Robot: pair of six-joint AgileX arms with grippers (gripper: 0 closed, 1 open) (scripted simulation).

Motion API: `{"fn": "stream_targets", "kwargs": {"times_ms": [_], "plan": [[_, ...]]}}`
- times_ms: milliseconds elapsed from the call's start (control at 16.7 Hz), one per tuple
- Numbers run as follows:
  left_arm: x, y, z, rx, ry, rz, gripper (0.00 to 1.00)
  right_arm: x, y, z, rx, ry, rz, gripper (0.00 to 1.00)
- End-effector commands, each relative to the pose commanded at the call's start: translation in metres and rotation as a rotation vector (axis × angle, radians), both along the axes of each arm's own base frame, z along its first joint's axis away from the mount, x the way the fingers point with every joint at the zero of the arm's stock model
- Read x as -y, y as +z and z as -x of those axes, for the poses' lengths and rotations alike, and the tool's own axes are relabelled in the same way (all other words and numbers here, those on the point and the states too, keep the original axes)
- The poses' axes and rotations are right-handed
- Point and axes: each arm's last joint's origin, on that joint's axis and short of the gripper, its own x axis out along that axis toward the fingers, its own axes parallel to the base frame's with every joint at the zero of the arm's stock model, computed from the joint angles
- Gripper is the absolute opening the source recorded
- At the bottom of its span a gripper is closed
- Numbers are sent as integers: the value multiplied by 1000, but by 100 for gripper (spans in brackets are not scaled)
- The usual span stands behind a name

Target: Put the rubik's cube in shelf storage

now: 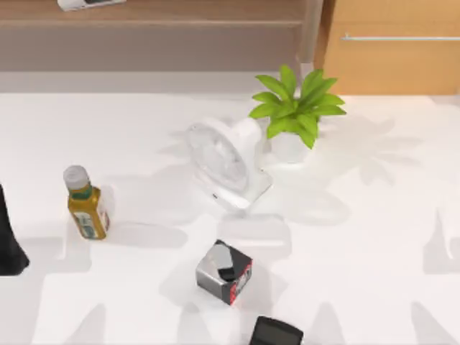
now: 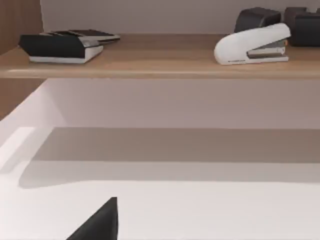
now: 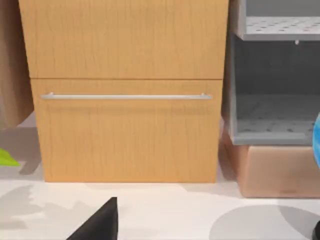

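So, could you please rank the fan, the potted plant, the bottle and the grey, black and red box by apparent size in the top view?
1. White fan
2. Potted plant, nearly alike
3. Bottle
4. Box, close to the bottle

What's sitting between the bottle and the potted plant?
A white desk fan stands between the bottle and the potted plant, nearer the plant, as the top view shows.

White table (image 1: 374, 237), orange-wood drawer cabinet (image 3: 125, 90) behind.
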Motion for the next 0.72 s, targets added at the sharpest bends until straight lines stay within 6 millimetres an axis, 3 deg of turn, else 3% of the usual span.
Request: {"fn": "stream_targets", "kwargs": {"times_ms": [180, 420, 720], "plan": [[0, 0, 0, 0, 0, 0, 100, 0, 2, 0, 3, 0, 9, 100], [0, 0, 0, 0, 0, 0, 100, -1, 25, -7, 31, -4, 133, 100], [0, 0, 0, 0, 0, 0, 100, -6, 70, -46, 52, -18, 431, 100]]}}
